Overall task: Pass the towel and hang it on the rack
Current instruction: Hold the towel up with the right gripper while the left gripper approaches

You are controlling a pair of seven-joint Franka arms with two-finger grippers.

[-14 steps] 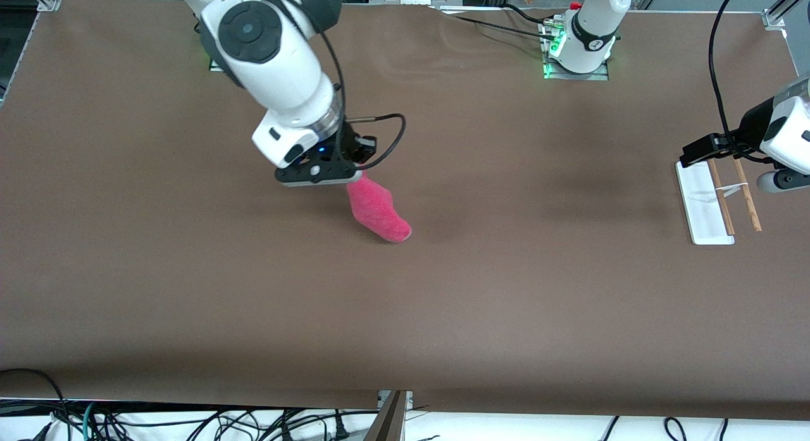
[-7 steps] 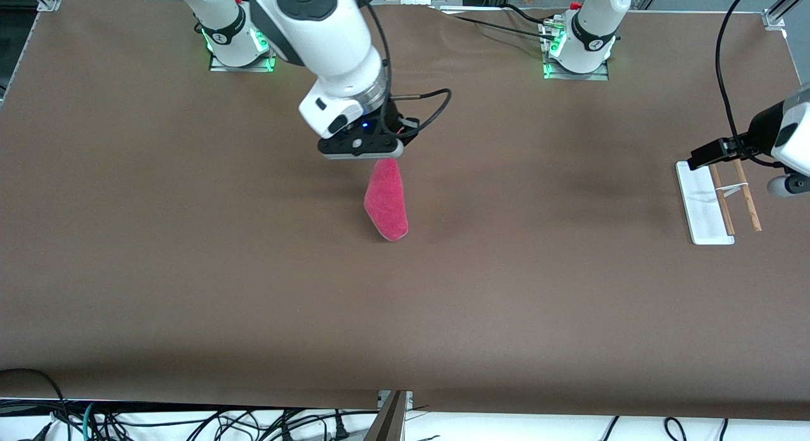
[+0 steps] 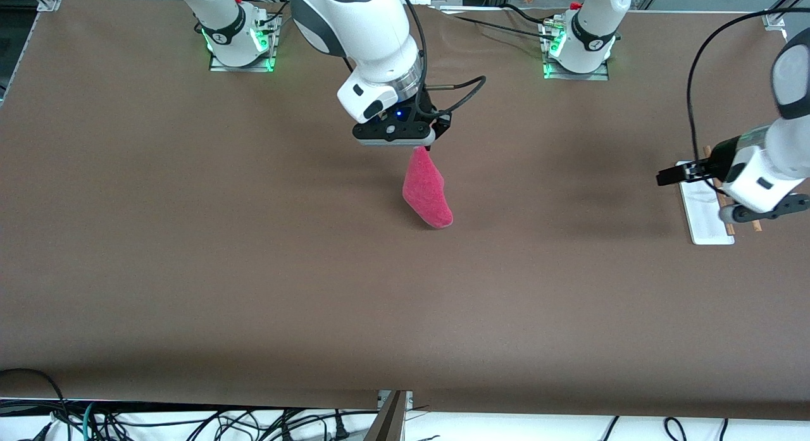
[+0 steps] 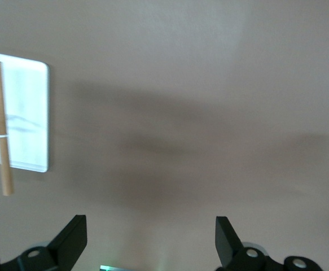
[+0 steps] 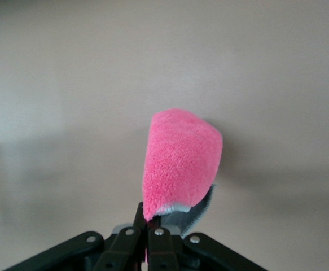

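My right gripper [image 3: 421, 145] is shut on the top edge of the pink towel [image 3: 428, 191], which hangs from it over the middle of the table. In the right wrist view the towel [image 5: 181, 161] shows its grey trim just above the closed fingers [image 5: 163, 237]. The rack [image 3: 699, 221], a white base with two brown rods, stands at the left arm's end of the table. My left gripper [image 3: 762, 214] hovers over the rack, open and empty. In the left wrist view the rack [image 4: 29, 113] lies off to one side of the open left gripper [image 4: 150, 228].
The brown table cover [image 3: 253, 270] is bare apart from the rack. The arm bases [image 3: 576, 49] stand along the table's edge farthest from the front camera. Cables hang below the edge nearest the front camera.
My right gripper has carried the towel from nearer the right arm's end toward the table's middle. My left gripper has come lower over the rack, toward the middle.
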